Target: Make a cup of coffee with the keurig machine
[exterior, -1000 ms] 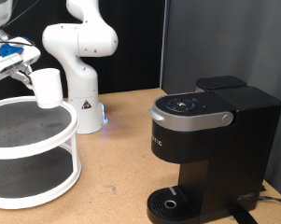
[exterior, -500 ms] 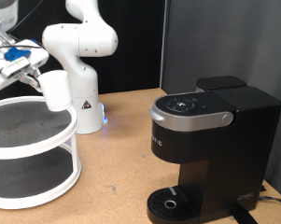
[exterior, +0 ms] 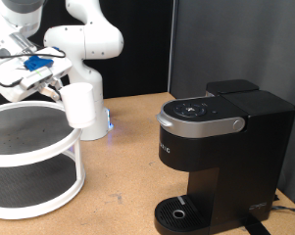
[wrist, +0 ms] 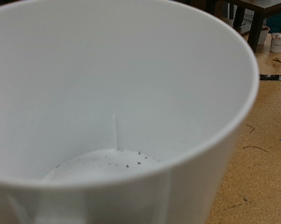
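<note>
My gripper (exterior: 59, 88) is shut on the white cup (exterior: 81, 103) and holds it upright in the air, just past the right edge of the round white shelf stand (exterior: 29, 157) in the exterior view. The cup fills the wrist view (wrist: 112, 103); its inside is empty, with a few dark specks on the bottom. The black keurig machine (exterior: 221, 152) stands at the exterior view's right, lid down, with its grey-silver handle (exterior: 196, 122) and a round drip tray (exterior: 176, 211) at its base. The cup is well to the left of the machine and higher than its drip tray.
The two-tier round white stand takes up the exterior view's left. The arm's white base (exterior: 85, 103) stands behind the cup. Bare wooden tabletop (exterior: 127, 166) lies between the stand and the machine. A black curtain hangs at the back.
The gripper has carried the cup to the exterior view's right and slightly down, from above the stand's top tier to just past its right edge.
</note>
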Controlling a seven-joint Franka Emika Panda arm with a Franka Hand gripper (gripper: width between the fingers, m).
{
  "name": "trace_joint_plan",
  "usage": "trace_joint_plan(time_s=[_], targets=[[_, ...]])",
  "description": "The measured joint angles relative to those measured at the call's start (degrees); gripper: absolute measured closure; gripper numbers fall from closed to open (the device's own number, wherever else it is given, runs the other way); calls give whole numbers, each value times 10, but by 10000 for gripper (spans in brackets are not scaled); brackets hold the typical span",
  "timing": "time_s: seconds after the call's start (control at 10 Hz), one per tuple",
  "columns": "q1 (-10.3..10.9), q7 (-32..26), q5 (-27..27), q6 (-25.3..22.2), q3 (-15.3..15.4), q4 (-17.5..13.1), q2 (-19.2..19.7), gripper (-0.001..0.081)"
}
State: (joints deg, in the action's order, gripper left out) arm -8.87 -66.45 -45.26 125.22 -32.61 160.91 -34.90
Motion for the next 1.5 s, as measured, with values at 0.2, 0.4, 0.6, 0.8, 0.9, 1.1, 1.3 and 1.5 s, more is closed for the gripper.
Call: trace_joint_plan(time_s=[0.2, 0.4, 0.6, 0.8, 0.9, 1.1, 1.3, 1.5], targets=[[37, 3, -45, 28, 21, -5, 19, 737], [74, 1, -87, 55, 36, -12, 42, 737], [98, 0, -115, 86, 52, -13, 59, 737], [104, 0, -121, 99, 57, -13, 65, 737], [104, 0, -120, 91, 54, -13, 65, 737], [105, -1, -117, 101, 57, -6, 74, 737], [119, -26, -145, 145, 64, -1, 104, 737], [150, -71, -207, 179, 66, -5, 147, 737]])
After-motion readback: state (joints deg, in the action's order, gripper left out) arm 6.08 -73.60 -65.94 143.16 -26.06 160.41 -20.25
